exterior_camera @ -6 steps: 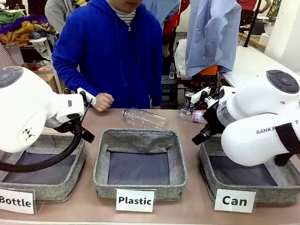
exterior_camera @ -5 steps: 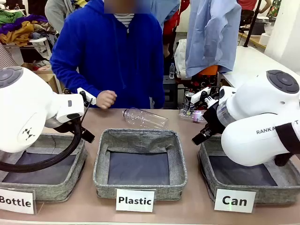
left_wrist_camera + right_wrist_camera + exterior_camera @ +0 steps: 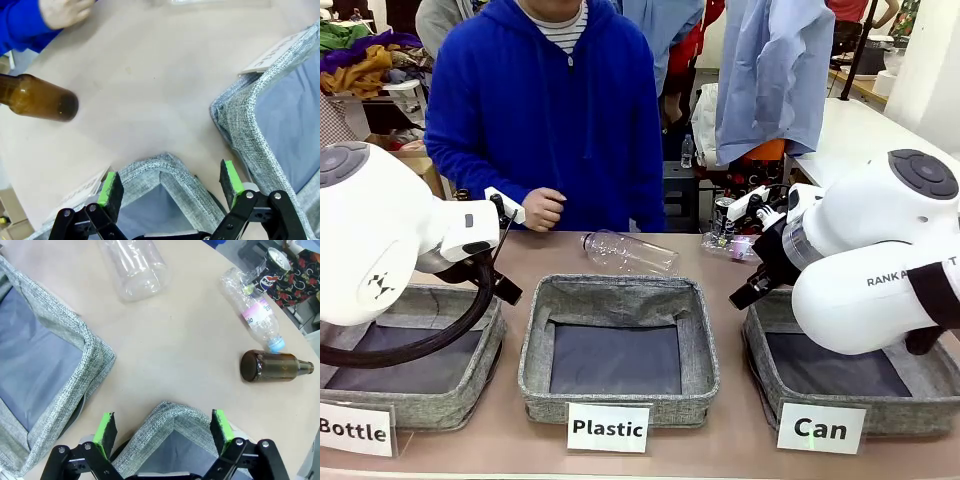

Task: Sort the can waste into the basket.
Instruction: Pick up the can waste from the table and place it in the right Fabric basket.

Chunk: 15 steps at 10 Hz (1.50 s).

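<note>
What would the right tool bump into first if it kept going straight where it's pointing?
Most likely the corner rim of the Can basket, right between the green pads of the open right tool in its wrist view. Nothing seems to lie between, though depth is hard to judge.

- Left gripper (image 3: 170, 182): fingers spread wide, empty, pointing down just left of the Plastic basket (image 3: 618, 398).
- Right gripper (image 3: 163, 429): likewise spread and empty, just right of that basket.
- Person's hand (image 3: 542, 212): loosely fisted, beyond the basket's far-left corner.
</note>
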{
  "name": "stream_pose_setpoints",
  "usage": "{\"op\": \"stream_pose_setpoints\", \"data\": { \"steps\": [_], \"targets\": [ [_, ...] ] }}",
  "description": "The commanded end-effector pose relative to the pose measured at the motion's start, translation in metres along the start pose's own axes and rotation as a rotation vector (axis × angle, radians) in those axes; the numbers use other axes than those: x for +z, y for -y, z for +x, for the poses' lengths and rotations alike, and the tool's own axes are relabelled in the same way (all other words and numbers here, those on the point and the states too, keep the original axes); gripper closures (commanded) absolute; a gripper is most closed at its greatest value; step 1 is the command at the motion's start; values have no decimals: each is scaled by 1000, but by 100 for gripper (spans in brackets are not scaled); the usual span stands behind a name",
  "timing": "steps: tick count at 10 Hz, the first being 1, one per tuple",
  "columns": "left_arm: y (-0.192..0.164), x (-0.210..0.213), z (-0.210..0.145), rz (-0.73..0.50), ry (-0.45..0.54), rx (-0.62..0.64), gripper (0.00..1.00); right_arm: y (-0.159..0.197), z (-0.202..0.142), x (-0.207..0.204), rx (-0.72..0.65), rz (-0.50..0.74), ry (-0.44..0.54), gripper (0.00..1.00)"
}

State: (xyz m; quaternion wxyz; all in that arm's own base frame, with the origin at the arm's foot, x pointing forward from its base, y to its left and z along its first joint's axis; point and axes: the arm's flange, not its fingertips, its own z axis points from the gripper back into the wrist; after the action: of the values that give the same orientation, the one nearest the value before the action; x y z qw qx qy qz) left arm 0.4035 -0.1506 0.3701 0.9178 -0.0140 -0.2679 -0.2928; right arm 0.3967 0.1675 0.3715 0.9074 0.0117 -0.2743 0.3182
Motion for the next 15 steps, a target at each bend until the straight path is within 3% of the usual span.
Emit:
{"op": "stream_pose_setpoints", "data": {
  "steps": [1, 6, 7, 8, 9, 10, 11, 13, 15],
  "targets": [
    [0, 0, 0, 0, 0, 0, 0, 0, 0, 0, -1, 0, 0, 0],
    [0, 0, 0, 0, 0, 0, 0, 0, 0, 0, 0, 0, 0, 0],
    [-1, 36, 7, 4, 23, -9, 0, 5, 10, 27, -57, 70, -27, 0],
    [15, 85, 19, -42, 133, 17, 0, 11, 19, 65, -192, 200, -82, 0],
    [26, 137, 24, -136, 124, 183, 0, 17, 25, 108, -404, 248, -111, 0],
    [33, 184, 16, -243, 148, 169, 0, 26, 17, 153, -528, 282, -117, 0],
    [24, 217, -7, -421, 189, 120, 0, 38, -7, 193, -563, 399, -59, 0],
    [-18, 246, -66, -608, 294, 250, 0, 57, -64, 226, -692, 591, 59, 0],
    [-92, 227, -131, -684, 409, 554, 0, 74, -136, 220, -904, 697, 238, 0]
  ]
}}
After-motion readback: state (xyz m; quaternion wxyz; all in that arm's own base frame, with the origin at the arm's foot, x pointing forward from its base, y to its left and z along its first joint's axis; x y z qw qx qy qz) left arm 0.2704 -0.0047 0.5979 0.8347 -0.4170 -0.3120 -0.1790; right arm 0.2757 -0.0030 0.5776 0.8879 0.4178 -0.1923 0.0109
